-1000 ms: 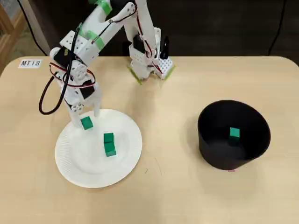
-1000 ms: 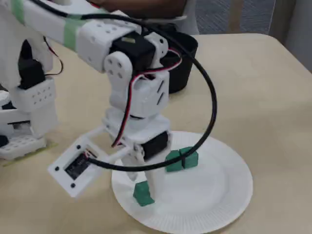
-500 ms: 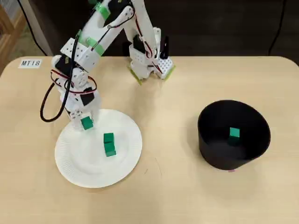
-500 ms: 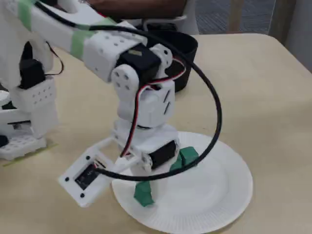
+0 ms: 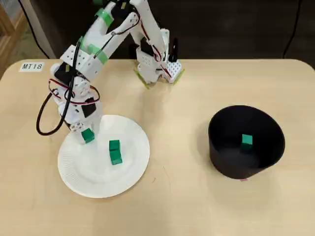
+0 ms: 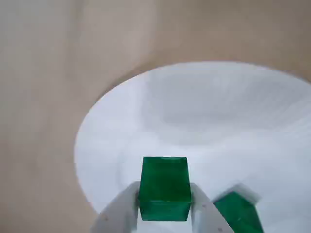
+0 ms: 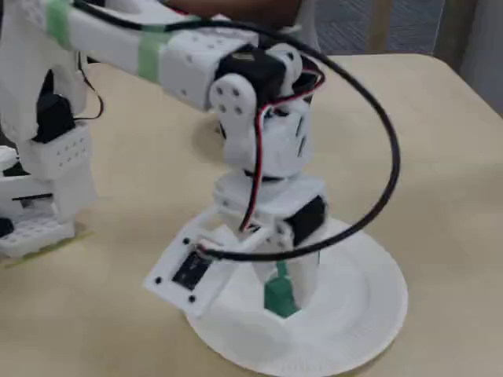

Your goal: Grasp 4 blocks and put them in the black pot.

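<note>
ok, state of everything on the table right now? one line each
gripper: shut on held block
held block: clamped between the fingers, over the plate
two blocks: touching, on the plate
block in pot: resting inside
black pot: upright, one block in it
white plate: flat on table

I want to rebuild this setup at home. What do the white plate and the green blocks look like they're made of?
The white plate looks like matte paper: its rim is finely fluted, as on disposable plates. The block shut between the fingers of the tool has sharp edges and a slightly streaky green face, perhaps painted wood or hard plastic; the pictures cannot settle which.
</note>
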